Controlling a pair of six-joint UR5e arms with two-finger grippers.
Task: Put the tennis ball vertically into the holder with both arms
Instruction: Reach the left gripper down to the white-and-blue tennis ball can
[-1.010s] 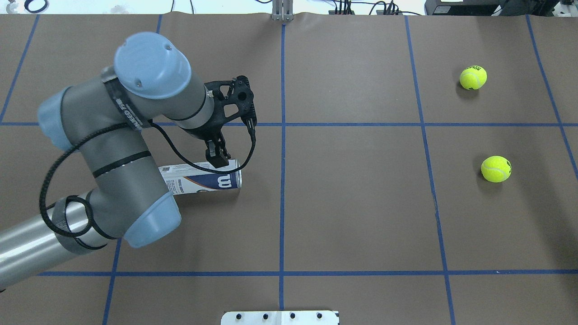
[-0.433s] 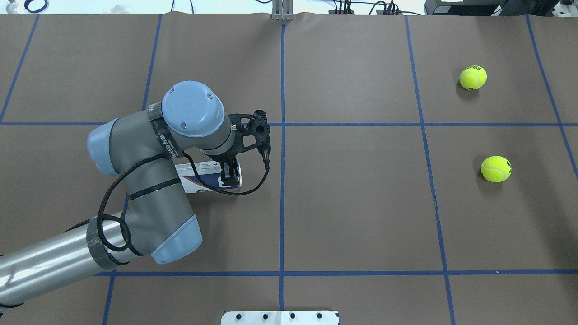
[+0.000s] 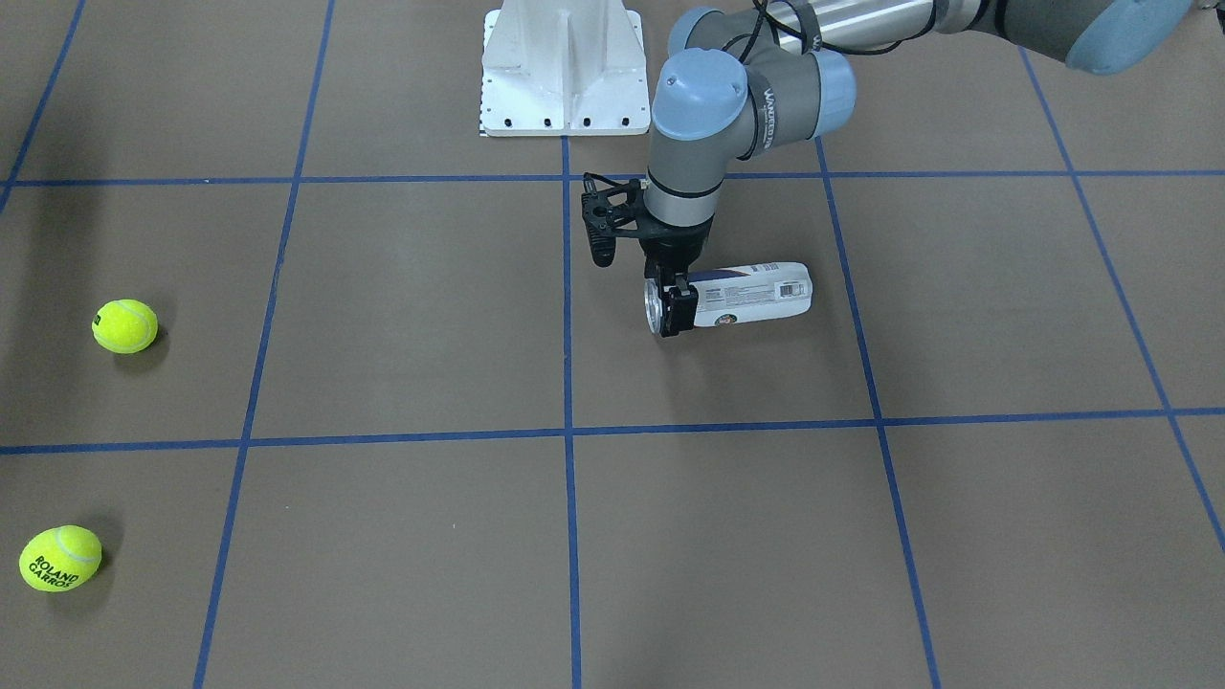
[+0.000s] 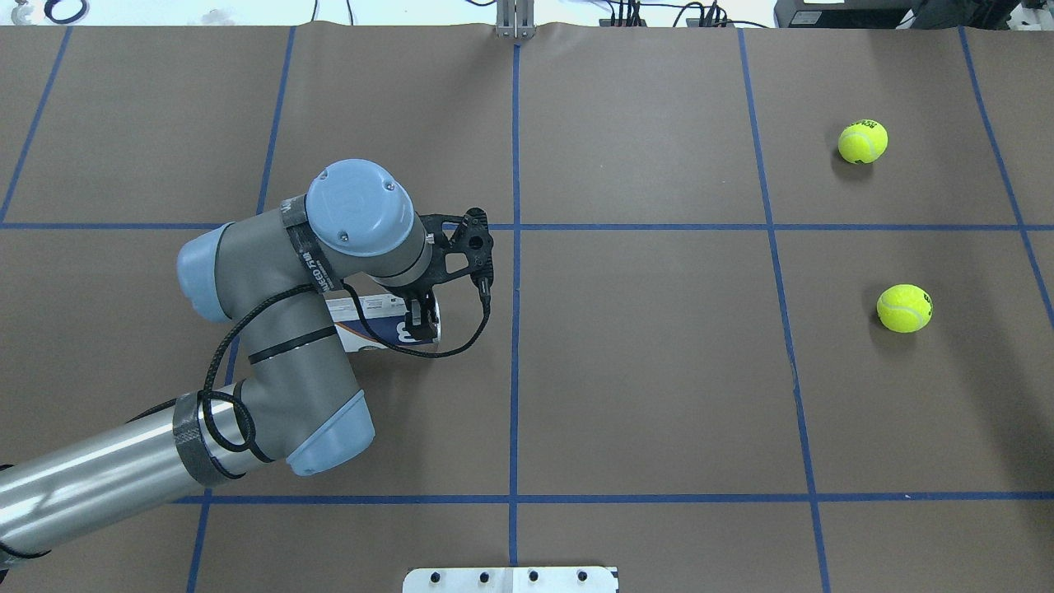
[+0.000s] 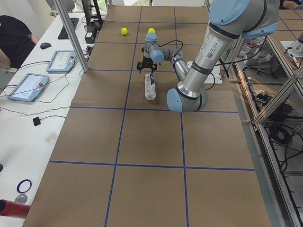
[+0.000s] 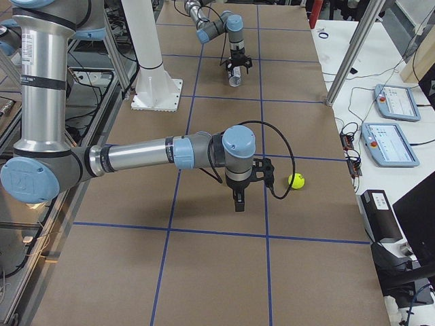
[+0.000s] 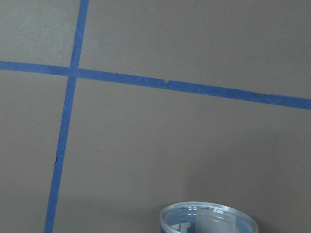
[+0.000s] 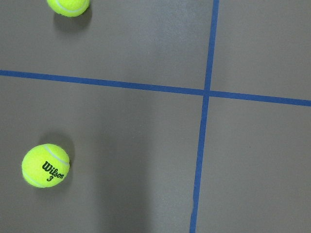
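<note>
On the table [image 3: 383, 316], the holder [image 3: 756, 292] lies flat, mouth toward the robot's right, left hand [image 3: 673, 308] straddling it, pinch uncertain.

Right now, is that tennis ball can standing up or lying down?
Lying down. The can stretches lengthwise along the table, its round end facing sideways, with the left pincer at that end.

Your brown table [image 4: 659, 371] carries blue tape lines [image 4: 659, 226]; the tennis balls [image 4: 863, 142] [image 4: 904, 308] are yellow-green, the clear holder [image 3: 756, 297] wears a navy-and-white label, and the left arm [image 4: 272, 329] is silver-grey with light-blue caps.
</note>
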